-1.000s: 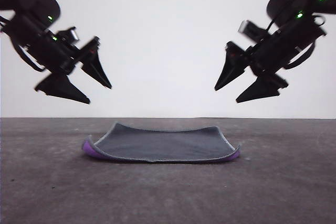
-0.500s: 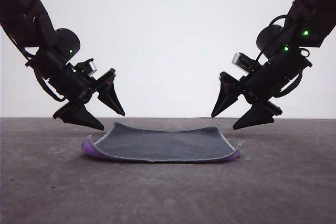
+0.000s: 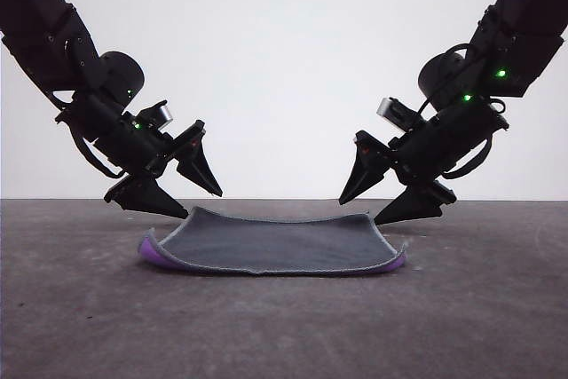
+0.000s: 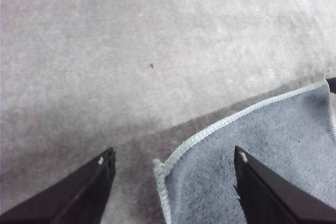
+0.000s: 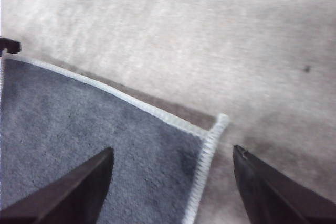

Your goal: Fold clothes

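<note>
The clothes (image 3: 271,243) are one small cloth lying flat on the grey table, dark grey face up, purple showing under its curled near corners. My left gripper (image 3: 202,202) hangs open just above the cloth's far left corner (image 4: 160,167), which sits between its two fingers in the left wrist view. My right gripper (image 3: 359,209) is open too, poised just above the far right corner (image 5: 218,121), with that stitched corner between its fingers (image 5: 79,192). Neither gripper holds anything.
The grey table (image 3: 497,308) stretches wide around the cloth, and a plain white wall rises behind it. The far table edge runs well behind the cloth.
Both arms have come down and inward from high above the table. Their open fingertips now hover right over the cloth's two far corners. The cloth itself has not moved.
</note>
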### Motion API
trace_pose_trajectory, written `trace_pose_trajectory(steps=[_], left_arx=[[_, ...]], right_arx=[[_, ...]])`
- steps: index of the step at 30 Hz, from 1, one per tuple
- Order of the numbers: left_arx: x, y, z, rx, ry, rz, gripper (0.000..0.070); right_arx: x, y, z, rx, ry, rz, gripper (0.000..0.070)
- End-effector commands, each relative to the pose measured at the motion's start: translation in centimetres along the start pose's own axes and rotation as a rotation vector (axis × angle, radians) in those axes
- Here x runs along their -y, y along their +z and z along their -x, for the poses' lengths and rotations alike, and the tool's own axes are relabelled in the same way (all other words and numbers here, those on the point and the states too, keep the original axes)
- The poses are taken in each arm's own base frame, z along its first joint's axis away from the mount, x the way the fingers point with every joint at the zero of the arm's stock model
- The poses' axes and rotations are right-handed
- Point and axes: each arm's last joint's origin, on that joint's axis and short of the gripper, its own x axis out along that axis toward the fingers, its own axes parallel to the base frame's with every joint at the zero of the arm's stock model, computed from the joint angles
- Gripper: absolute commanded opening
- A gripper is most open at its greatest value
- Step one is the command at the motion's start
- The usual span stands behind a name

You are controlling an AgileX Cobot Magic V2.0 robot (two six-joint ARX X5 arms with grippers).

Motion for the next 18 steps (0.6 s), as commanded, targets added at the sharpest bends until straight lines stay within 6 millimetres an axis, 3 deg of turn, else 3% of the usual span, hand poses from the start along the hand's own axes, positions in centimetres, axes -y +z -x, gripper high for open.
trace_pose_trajectory(steps=[1,4,11,13,18], left_arx=[[-0.17,0.05,-1.05,0.001,-0.011,-0.007,0.042],[-0.09,-0.06,-1.21,-0.005,-0.013,-0.006,0.0416],[0.38,-0.16,-1.5,-0.011,-0.02,-0.014,0.0308],[0.46,-0.18,-1.54,-0.012,-0.021,-0.015,0.0296],[0.51,-0.22,-1.59,-0.015,-0.022,-0.015,0.0001]], right_arx=[[0.49,-0.27,-1.33,-0.014,0.01,-0.031,0.0455],[0.66,-0.63,-1.88,-0.028,0.019,-0.041,0.0455],[0.21,-0.35,-2.03,-0.025,0.071,-0.051,0.0434],[0.16,-0.22,-2.0,-0.022,0.074,-0.053,0.0372],[0.09,-0.04,-1.98,-0.017,0.074,-0.045,0.0114]])
